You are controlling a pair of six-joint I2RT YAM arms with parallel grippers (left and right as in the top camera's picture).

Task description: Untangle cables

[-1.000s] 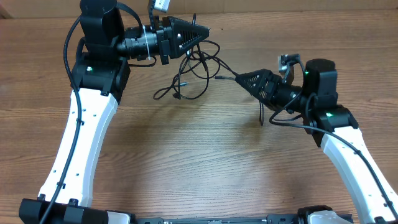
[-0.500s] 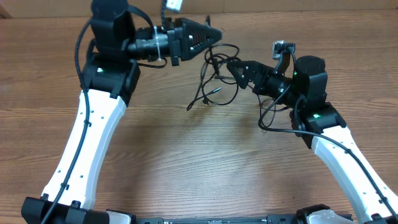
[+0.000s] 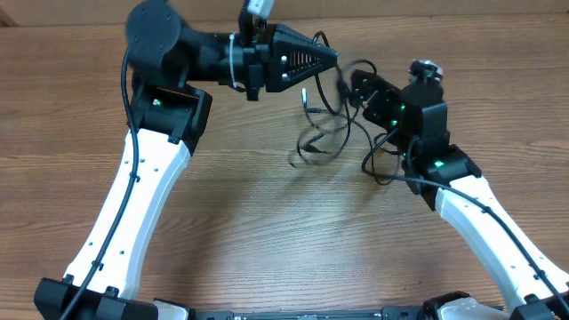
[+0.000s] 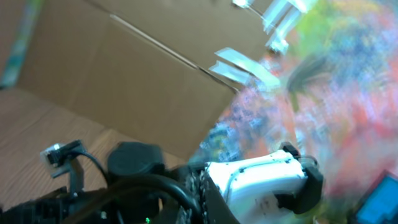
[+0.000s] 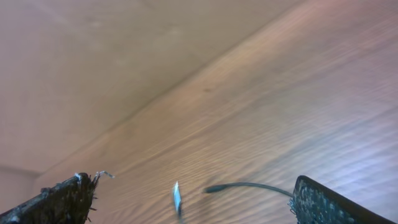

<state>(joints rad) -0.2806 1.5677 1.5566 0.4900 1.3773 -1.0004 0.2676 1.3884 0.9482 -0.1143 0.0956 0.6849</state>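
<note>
The cables (image 3: 308, 148) are a thin black tangle that hangs from the tip of my left gripper (image 3: 331, 55) down to the wooden table (image 3: 267, 231). That gripper is shut and seems to pinch a strand, lifting part of the bundle. My right gripper (image 3: 350, 84) is just right of the tangle, pointing left at it. In the right wrist view my right gripper (image 5: 196, 202) stands wide open, with a cable end (image 5: 249, 185) and a small plug (image 5: 176, 195) loose between the fingers (image 5: 65, 199). The left wrist view is blurred; its own fingers and a black cable loop show at the bottom.
A thicker black wire (image 3: 384, 160) loops off the right arm beside the tangle. In the left wrist view the right arm's white link (image 4: 255, 177) and a cardboard wall (image 4: 124, 81) are seen. A wall edge borders the back of the table.
The left gripper has moved right along the back of the table, taking the tangle with it. The right gripper swung back toward the tangle, still open.
</note>
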